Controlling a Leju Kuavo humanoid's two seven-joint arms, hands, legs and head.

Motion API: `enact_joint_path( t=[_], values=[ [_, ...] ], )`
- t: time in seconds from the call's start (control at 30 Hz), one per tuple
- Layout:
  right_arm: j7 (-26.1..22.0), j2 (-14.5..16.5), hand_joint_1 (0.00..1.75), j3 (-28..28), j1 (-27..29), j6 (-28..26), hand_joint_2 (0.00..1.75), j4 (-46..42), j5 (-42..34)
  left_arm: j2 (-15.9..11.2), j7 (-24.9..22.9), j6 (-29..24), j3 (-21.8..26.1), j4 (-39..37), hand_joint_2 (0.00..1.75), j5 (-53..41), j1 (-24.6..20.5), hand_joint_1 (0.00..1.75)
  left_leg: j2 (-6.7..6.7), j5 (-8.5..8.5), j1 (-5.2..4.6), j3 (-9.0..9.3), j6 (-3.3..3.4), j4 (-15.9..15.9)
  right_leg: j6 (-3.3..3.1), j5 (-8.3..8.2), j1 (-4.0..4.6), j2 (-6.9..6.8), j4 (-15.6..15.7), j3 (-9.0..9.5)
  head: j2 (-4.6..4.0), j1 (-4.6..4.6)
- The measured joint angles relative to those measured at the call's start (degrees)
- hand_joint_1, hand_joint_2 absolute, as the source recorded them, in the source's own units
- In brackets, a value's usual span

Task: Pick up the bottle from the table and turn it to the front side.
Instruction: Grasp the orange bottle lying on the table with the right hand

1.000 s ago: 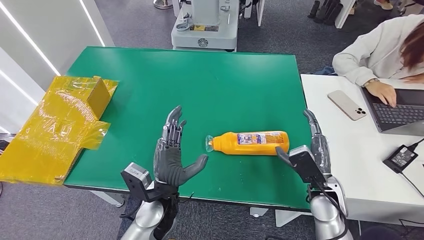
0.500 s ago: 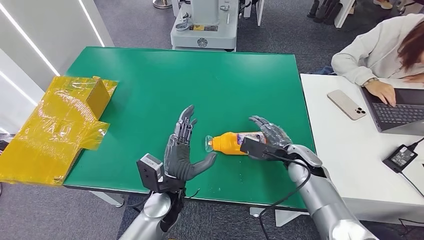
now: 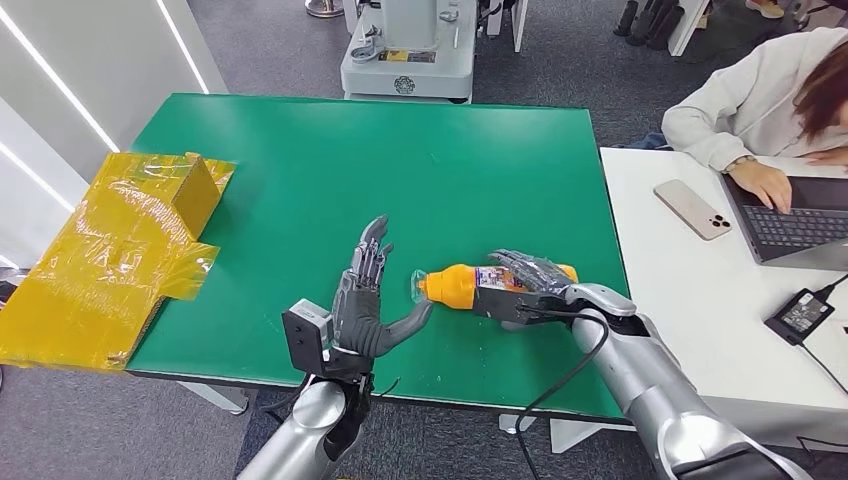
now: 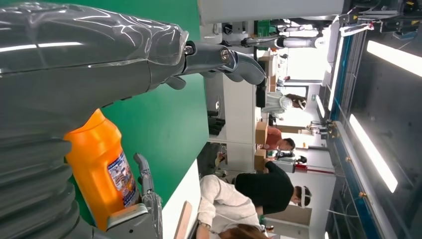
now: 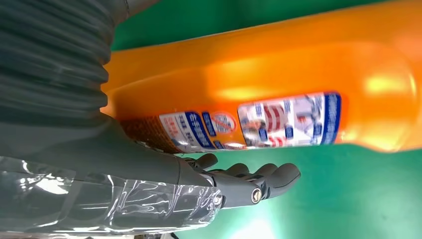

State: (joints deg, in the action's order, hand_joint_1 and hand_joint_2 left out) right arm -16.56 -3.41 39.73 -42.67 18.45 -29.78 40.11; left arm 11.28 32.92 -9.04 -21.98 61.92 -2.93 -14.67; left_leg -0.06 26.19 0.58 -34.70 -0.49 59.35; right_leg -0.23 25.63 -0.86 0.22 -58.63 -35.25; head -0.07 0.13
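Observation:
An orange bottle [image 3: 450, 285] with a blue and white label lies on its side on the green table [image 3: 450, 160], clear cap toward my left hand. My right hand [image 3: 525, 285] lies over the bottle's middle, fingers arched across the label without closing round it. The right wrist view has the bottle [image 5: 278, 74] close against the palm, with the fingers [image 5: 249, 181] stretched out beside it. My left hand [image 3: 365, 305] stands open on edge just left of the cap, thumb pointing at it, not touching. From the left wrist the bottle [image 4: 102, 174] appears beyond the thumb [image 4: 74, 59].
A yellow-wrapped box [image 3: 120, 250] sits on the table's left end. To the right stands a white table [image 3: 690, 290] with a phone [image 3: 694, 209] and a laptop [image 3: 800, 215], where a person [image 3: 760, 100] sits. A grey machine base [image 3: 410, 50] stands behind the green table.
My right hand swung in from the bottle's right end and came down over its middle. My left hand moved right, closer to the cap. The bottle stays lying in place.

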Motion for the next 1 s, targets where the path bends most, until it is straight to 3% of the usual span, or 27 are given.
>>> enact_joint_path(
  t=[0.4, 0.77, 0.9, 1.0],
  values=[
    [5.02, -2.31, 0.00, 6.18, -1.35, -2.67, 1.75, 0.91, 1.06, -0.43, -0.04, -1.78, -0.03, -0.59, 1.75, 0.80, 0.45, 0.00, -0.01, 0.00, 0.00, -0.04, 0.00, 0.01, 0.00, 0.00, 0.00, -0.02, 0.00, 0.00, 0.00, 0.02],
    [7.52, -3.51, 0.00, 8.16, -1.61, -4.06, 1.75, 0.98, -0.37, -0.44, -0.62, -1.56, -0.03, -0.63, 1.75, -0.28, 0.14, 0.00, -0.01, 0.00, 0.01, -0.02, 0.00, 0.03, 0.00, 0.00, 0.00, -0.01, -0.01, 0.00, 0.00, 0.01],
    [7.79, -3.87, 1.75, 8.39, -1.67, -4.03, 1.75, 0.98, -1.41, -0.42, -0.66, -1.38, -0.03, -1.09, 1.75, -0.32, -0.29, 0.00, -0.01, 0.00, 0.01, -0.02, 0.00, 0.03, 0.00, 0.00, 0.00, -0.01, -0.01, 0.00, 0.00, 0.00],
    [7.84, -4.05, 1.75, 8.43, -1.61, -4.34, 1.75, 0.98, -2.13, -0.41, -0.66, -1.13, -0.03, -1.57, 1.75, -0.31, -0.62, 0.00, -0.01, 0.00, 0.00, -0.01, 0.00, 0.03, 0.00, 0.00, 0.00, -0.01, 0.00, 0.00, 0.00, 0.00]
  ],
)
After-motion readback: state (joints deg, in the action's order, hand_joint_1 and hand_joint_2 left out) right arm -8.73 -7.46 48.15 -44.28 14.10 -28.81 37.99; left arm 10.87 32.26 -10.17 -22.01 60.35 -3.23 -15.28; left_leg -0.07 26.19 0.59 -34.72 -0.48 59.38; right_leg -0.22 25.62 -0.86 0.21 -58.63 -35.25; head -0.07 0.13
